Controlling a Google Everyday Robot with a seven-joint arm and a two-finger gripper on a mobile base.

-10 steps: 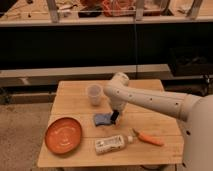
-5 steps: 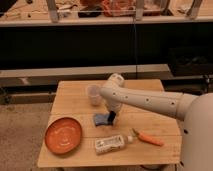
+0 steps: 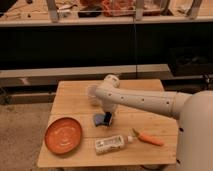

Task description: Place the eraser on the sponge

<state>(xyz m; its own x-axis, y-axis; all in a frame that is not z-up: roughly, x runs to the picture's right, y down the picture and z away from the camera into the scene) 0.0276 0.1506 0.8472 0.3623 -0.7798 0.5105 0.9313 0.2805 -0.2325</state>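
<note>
The blue-grey sponge [image 3: 98, 120] lies flat near the middle of the wooden table [image 3: 75, 97]. My white arm reaches in from the right and bends down to it. The gripper [image 3: 107, 119] hangs at the sponge's right edge, shut on a small dark block, the eraser [image 3: 108, 118]. The eraser sits low over the sponge's right side. I cannot tell whether it touches the sponge. The arm's wrist hides the top of the eraser.
An orange plate [image 3: 63, 135] sits at the front left. A white tube-shaped bottle [image 3: 110, 144] lies in front of the sponge, with a carrot [image 3: 149, 138] to its right. A clear cup [image 3: 92, 93] stands behind, partly hidden by my arm. Dark shelving runs behind the table.
The gripper with the eraser has moved left, from right of the sponge to over its right edge. Everything else on the table has stayed put.
</note>
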